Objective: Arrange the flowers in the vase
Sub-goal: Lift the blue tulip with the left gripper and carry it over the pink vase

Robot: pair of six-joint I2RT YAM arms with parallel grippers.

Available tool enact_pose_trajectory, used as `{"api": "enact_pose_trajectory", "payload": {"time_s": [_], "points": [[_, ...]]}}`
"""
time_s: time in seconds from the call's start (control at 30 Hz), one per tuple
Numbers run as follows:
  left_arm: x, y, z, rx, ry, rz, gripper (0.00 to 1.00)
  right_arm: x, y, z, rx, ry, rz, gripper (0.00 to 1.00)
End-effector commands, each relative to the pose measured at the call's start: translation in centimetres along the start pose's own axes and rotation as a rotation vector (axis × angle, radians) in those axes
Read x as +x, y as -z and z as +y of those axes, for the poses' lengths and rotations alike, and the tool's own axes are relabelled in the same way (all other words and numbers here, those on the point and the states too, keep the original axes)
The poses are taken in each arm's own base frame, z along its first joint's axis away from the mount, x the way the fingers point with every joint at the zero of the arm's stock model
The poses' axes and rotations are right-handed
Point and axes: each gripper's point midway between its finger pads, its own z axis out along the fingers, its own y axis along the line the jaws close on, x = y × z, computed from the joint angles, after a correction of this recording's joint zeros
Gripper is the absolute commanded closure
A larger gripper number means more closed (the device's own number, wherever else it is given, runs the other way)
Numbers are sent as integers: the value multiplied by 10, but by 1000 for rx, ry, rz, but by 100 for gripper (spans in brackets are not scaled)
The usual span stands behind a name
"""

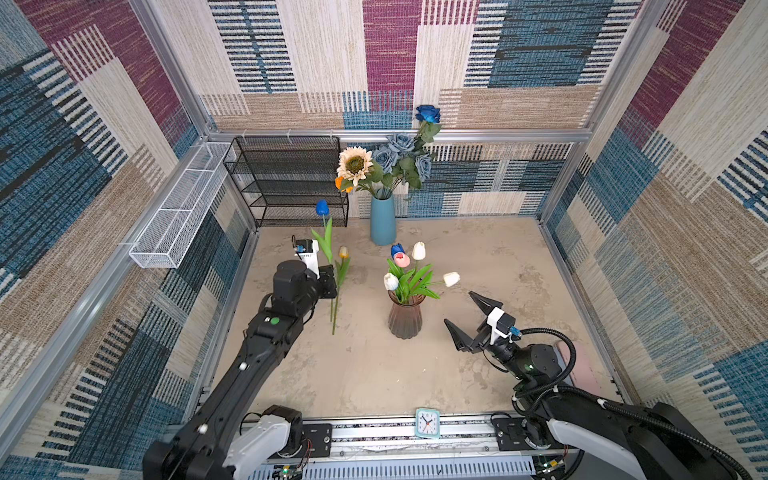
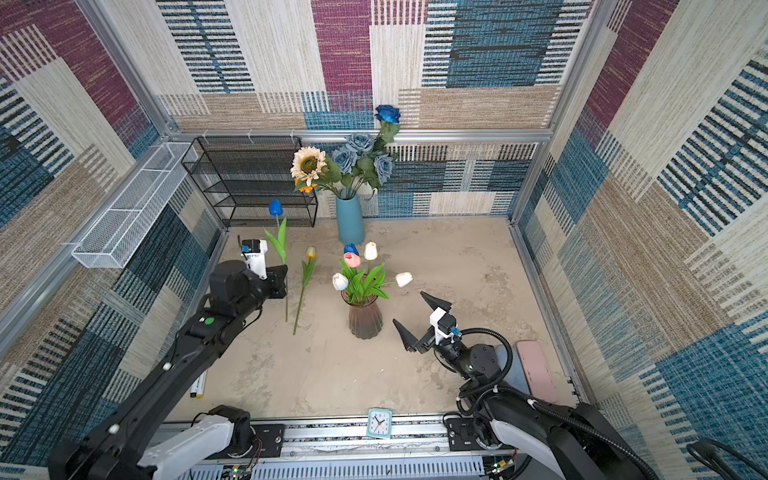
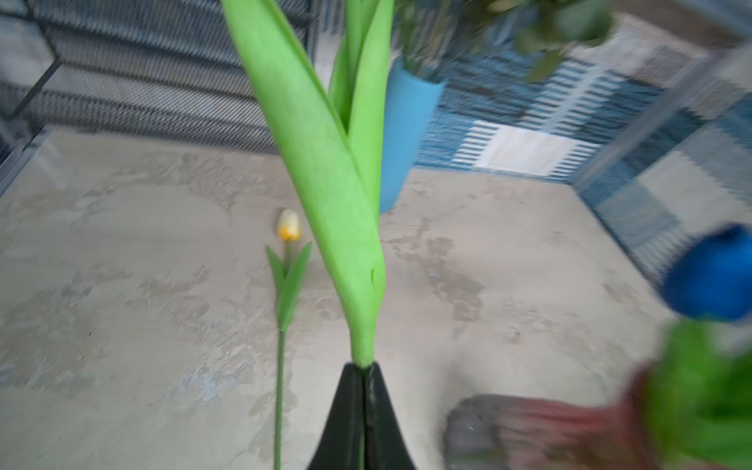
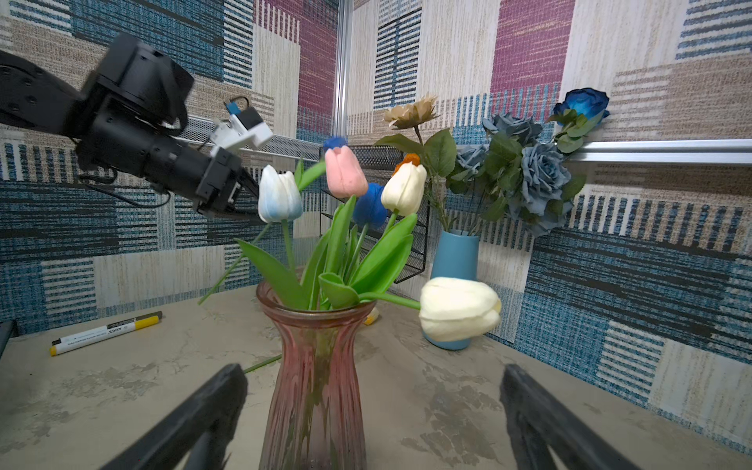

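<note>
The left gripper (image 1: 331, 286) is pinched tight on the stem of a blue tulip (image 1: 322, 208), right where its leaves begin. It holds the flower off the bench (image 1: 478, 249) toward the left edge, with the bloom pointing to the rear (the left wrist view shows little beyond green leaf rising from the closed black tips). A yellow tulip (image 1: 343, 252) lies flat just beside it, stem toward the front edge, between the held flower and the pink glass vase (image 1: 405, 320) at mid-bench. Five tulips (image 1: 402, 259) stand in that vase. The right gripper (image 1: 459, 308) hovers just right of it, jaws spread wide and empty. Dusty-blue roses (image 1: 401, 143) and a cream sunflower (image 1: 354, 165) fill the blue vase (image 1: 382, 224) at the rear edge.
</note>
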Motion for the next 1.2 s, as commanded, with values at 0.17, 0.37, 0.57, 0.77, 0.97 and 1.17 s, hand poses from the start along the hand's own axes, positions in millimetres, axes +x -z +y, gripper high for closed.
{"api": "enact_pose_trajectory", "payload": {"time_s": [0.17,0.37,0.57,0.77,0.97,1.17], "points": [[-90,119,-153,634,-306,-550,100,-12,4,-1,11,-10,-49,0],[-97,122,-226,798,-353,-671,100,-12,3,-1,8,-25,-52,0],[-90,70,-255,773,-353,-671,100,-14,6,0,8,-13,-58,0],[-77,36,-240,633,-332,-654,100,-14,6,-1,12,-6,-53,0],[-62,32,-232,602,-341,-575,100,-14,5,0,8,-7,-52,0],[-45,29,-222,590,-285,-532,100,-12,4,0,6,-10,-47,0]]}}
